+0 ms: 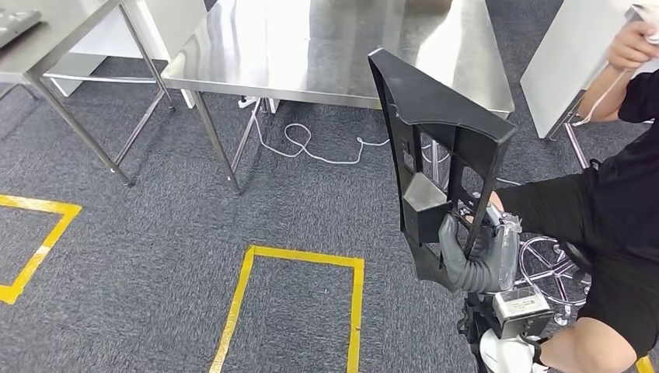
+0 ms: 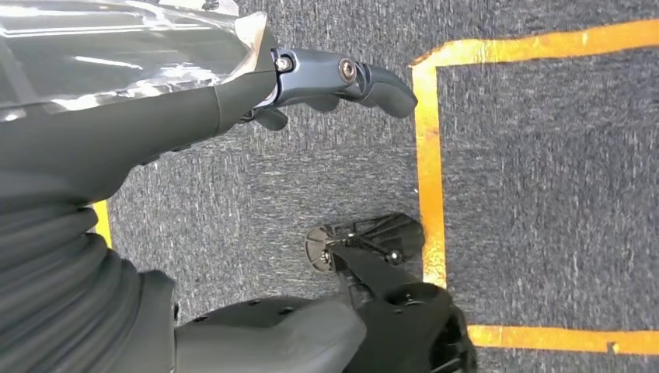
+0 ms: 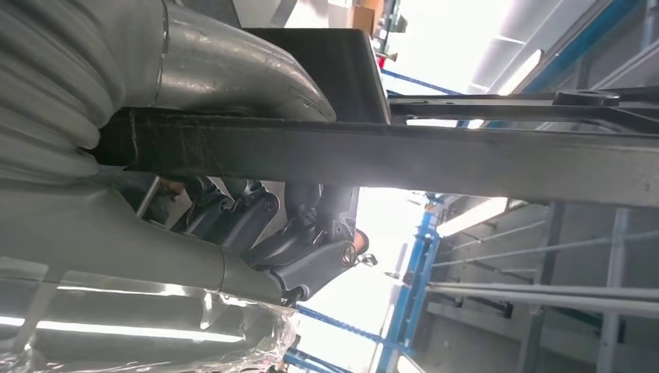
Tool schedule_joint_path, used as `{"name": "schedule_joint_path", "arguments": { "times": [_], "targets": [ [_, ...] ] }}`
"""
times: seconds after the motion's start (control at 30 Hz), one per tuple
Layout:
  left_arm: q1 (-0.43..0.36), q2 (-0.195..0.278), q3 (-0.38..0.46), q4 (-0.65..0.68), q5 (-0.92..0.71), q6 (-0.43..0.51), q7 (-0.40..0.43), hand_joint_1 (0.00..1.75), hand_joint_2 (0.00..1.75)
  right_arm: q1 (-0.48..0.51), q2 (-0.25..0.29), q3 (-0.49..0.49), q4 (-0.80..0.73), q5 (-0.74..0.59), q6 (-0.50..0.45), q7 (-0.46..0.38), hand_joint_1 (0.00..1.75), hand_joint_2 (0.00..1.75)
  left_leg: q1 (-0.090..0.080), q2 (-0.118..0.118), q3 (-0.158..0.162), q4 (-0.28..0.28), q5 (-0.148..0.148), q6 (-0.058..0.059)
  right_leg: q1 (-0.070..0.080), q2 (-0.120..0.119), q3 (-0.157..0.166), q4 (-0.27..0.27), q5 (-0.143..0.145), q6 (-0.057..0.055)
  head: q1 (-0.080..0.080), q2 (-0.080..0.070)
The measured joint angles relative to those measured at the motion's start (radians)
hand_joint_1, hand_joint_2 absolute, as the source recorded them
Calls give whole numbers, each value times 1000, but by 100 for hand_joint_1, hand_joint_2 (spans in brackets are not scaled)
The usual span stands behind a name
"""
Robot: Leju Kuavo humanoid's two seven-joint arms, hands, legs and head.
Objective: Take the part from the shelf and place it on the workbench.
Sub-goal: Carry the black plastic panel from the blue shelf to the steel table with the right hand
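From the head view, one black part (image 1: 435, 148), a tall frame with several cut-out openings, stands nearly upright in the air in front of the near edge of a steel desk (image 1: 326, 47); the right hand (image 1: 475, 250) grips it low down, its grey thumb wrapped round a bar of the frame; a second steel desk (image 1: 47, 39) stands to the left, and a third at the right edge; one white cable (image 1: 311, 148) loops on the grey carpet under the first desk; two yellow tape rectangles (image 1: 299, 260) are marked on the floor; one person in black (image 1: 622, 225) sits at the right, a hand (image 1: 633, 45) raised.

In the left wrist view, the left hand (image 2: 311, 85) hangs over the carpet, its fingers (image 2: 373, 78) loosely curled and holding nothing; several yellow tape lines run past it.

In the right wrist view, the right hand's dark fingers (image 3: 311, 241) are clenched round a bar of the part (image 3: 435, 159), thumb on the opposite side; blue racking (image 3: 412, 264) shows behind.
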Motion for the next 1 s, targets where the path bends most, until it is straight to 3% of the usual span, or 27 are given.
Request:
{"name": "schedule_joint_path", "arguments": {
  "times": [0.13, 0.17, 0.23, 0.3, 0.33, 0.4, 0.43, 0.5, 0.63, 0.7, 0.77, 0.8, 0.83, 0.87, 0.93, 1.0],
  "targets": [
    [1, -2, 1, 0, -1, 0, -3, 0, 175, -10, 1, 0, -1, 2, -5, 18, 175, 175, 5, -2, 26, -35, 4, 16, 7, -5, -6, 22, -19, 16, 0, 0],
    [0, -3, 1, -1, -2, 0, -4, 0, 175, -15, 1, 0, -1, 2, -6, 22, 175, 175, 8, -2, 37, -45, 6, 20, 8, -5, -28, 65, -37, 15, 2, 0],
    [-1, -3, 1, -1, -3, 0, -5, 0, 175, -21, 1, 0, 2, 3, -8, 29, 175, 175, 7, -3, 46, -48, 2, 25, 2, -2, -105, 197, -79, 12, 4, 0],
    [-1, -4, 1, -1, -4, 0, -5, 0, 175, -22, 1, 0, 5, 3, -10, 35, 175, 175, 7, -7, 52, -48, -6, 25, -3, -1, -167, 273, -85, 24, 4, 0],
    [0, -4, 1, -1, -4, 0, -5, 0, 175, -22, 1, 0, 7, 3, -11, 36, 175, 175, 8, -9, 57, -47, -11, 23, -6, -1, -167, 252, -62, 36, 4, 0],
    [1, -7, 1, -1, -4, 0, -4, 0, 175, -24, 1, 0, 8, 3, -12, 37, 175, 175, 9, -14, 69, -43, -23, 14, -14, -1, -119, 121, 12, 59, 5, 0],
    [1, -8, 2, -1, -4, 0, -4, 0, 175, -26, 1, 0, 9, 3, -13, 38, 175, 175, 7, -16, 73, -39, -32, 8, -16, -1, -91, 57, 42, 62, 6, 0],
    [0, -9, 2, -1, -4, 0, -4, 0, 175, -31, 3, -1, 10, 2, -14, 39, 175, 175, 3, -17, 76, -33, -45, -3, -16, 0, -63, 0, 64, 48, 5, 0],
    [0, -9, 3, -2, -4, -4, -2, 0, 175, -42, 5, -1, 11, 3, -14, 42, 175, 175, 12, -14, 72, -3, -70, -22, -16, 2, -51, -2, 58, 11, 1, 0],
    [0, -10, 4, -3, -4, -6, -1, 0, 175, -48, 7, -1, 12, 3, -14, 44, 175, 175, 16, -11, 21, 101, -119, -32, -18, 1, -42, -4, 52, -3, -2, 0],
    [2, -10, 5, -3, -5, -8, -1, 0, 175, -51, 8, -1, 14, 2, -13, 46, 175, 175, 19, -8, -61, 237, -166, -39, -16, 1, -38, -4, 46, -11, -3, 0],
    [3, -10, 6, -3, -5, -8, -1, 0, 175, -52, 8, -1, 15, 2, -13, 47, 175, 175, 20, -8, -92, 276, -169, -40, -15, 1, -36, -4, 43, -13, -3, 0],
    [4, -10, 7, -3, -4, -8, -1, 0, 175, -52, 8, -1, 17, 2, -13, 47, 175, 175, 21, -8, -106, 280, -154, -40, -14, 2, -32, -4, 40, -13, -3, 0],
    [4, -10, 8, -3, -4, -8, -1, 0, 175, -52, 8, -1, 19, 2, -13, 48, 175, 175, 21, -7, -99, 246, -120, -39, -14, 2, -27, -4, 36, -12, -3, 0],
    [4, -10, 12, -3, -4, -8, -1, 0, 175, -55, 8, -1, 20, 2, -13, 49, 175, 175, 21, -6, -43, 108, -35, -31, -14, 3, -13, -4, 25, -6, -3, 0],
    [2, -10, 15, -3, -4, -8, -1, 0, 175, -60, 8, -1, 20, 3, -13, 49, 175, 175, 16, -4, 1, 9, 1, -23, -9, 3, -6, -4, 15, 5, -2, 0]
  ]
}}
